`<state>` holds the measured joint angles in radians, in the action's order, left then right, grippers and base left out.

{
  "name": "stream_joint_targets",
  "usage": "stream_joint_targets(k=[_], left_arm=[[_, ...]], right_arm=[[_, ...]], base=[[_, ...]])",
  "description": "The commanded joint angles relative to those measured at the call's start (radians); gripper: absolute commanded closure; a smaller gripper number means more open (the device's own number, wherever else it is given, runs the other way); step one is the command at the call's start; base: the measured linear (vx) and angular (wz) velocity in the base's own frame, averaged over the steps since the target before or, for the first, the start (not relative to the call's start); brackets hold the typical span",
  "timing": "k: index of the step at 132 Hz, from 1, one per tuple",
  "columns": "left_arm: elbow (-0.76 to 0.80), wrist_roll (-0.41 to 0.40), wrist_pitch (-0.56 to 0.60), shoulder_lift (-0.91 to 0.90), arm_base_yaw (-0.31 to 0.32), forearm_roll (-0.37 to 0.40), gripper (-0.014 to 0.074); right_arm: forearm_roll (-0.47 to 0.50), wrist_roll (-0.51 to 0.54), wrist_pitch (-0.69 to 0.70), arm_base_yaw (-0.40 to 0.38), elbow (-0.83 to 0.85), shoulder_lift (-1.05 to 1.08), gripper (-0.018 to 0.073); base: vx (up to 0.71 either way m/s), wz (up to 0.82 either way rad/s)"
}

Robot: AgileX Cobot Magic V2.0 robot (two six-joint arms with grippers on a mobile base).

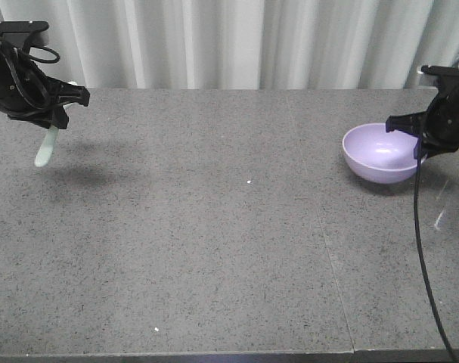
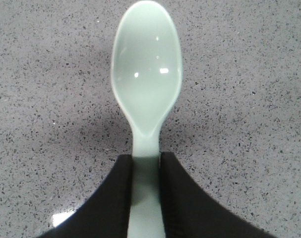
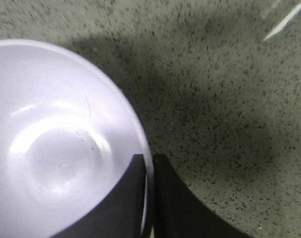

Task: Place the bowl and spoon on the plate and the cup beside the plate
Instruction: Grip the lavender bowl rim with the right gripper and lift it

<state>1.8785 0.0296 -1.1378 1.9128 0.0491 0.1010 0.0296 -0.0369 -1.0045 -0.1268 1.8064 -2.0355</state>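
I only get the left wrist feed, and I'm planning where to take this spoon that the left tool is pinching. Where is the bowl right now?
Observer: In the front view, the bowl is at the far right of the table, on the robot's right side and well away from your spoon.
Operator: Okay, and is the other arm doing anything with it?
Observer: Yes. The right wrist view shows the right tool closed on the bowl's rim, with one finger inside the bowl and one outside.
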Motion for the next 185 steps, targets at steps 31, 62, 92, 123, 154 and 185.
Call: stream_joint_targets(k=[31,62,92,123,154,185], left_arm=[[0.027,-0.002,0.041,-0.057,0.006,0.015,0.0604],[0.027,-0.002,0.041,-0.057,0.006,0.015,0.0604],[0.027,-0.002,0.041,-0.057,0.006,0.015,0.0604],[0.027,-0.002,0.041,-0.057,0.006,0.015,0.0604],[0.027,-0.002,0.041,-0.057,0.006,0.015,0.0604],[0.027,-0.002,0.041,-0.057,0.006,0.015,0.0603]], right_arm=[[0.033,0.031,0.019,-0.002,0.054,0.194,0.0568],[0.035,0.046,0.001,-0.002,0.054,0.302,0.0566],[0.033,0.049,0.011,-0.002,0.054,0.35,0.0566],[0.033,0.049,-0.01,-0.002,0.053,0.35,0.0566],[0.033,0.049,-0.01,-0.002,0.053,0.35,0.0566],[0.033,0.049,-0.01,-0.002,0.053,0.35,0.0566]], base=[[0.0,0.0],[0.0,0.0],[0.0,0.0],[0.0,0.0],[0.0,0.0],[0.0,0.0]])
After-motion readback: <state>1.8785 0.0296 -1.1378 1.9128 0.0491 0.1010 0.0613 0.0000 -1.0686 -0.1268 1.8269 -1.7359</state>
